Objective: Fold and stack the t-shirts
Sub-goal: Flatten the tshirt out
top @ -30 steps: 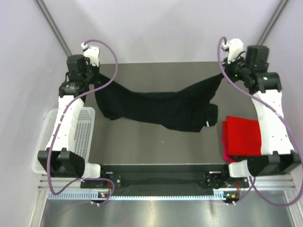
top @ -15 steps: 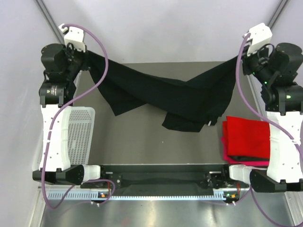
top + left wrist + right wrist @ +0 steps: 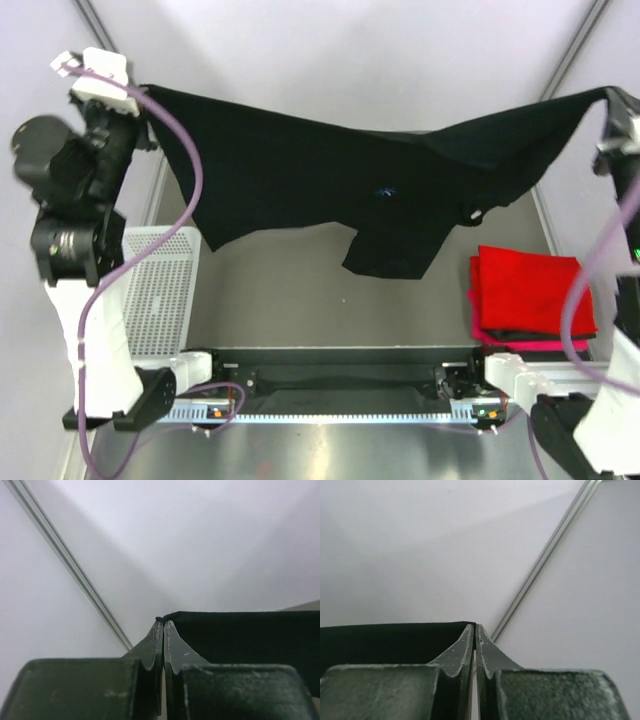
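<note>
The black t-shirt (image 3: 320, 180) hangs stretched in the air across the table, with a small light-blue mark (image 3: 383, 192) near its middle and one part drooping onto the table. My left gripper (image 3: 140, 92) is shut on its upper left corner, and my right gripper (image 3: 612, 98) is shut on its upper right corner. In the left wrist view the pinched jaws (image 3: 163, 622) hold black cloth (image 3: 240, 635) running right. In the right wrist view the gripper (image 3: 472, 626) pinches cloth (image 3: 385, 642) running left. A folded red t-shirt (image 3: 525, 290) lies on a magenta one (image 3: 520, 344) at the right.
A white mesh basket (image 3: 160, 285) stands at the table's left edge, beside the left arm. The dark table surface (image 3: 290, 300) lies under the hanging shirt. Pale walls with metal corner strips (image 3: 70, 567) close in the back and sides.
Both arms have risen and spread apart, lifting most of the black t-shirt off the table and pulling it out wide. The red and magenta stack has not moved.
</note>
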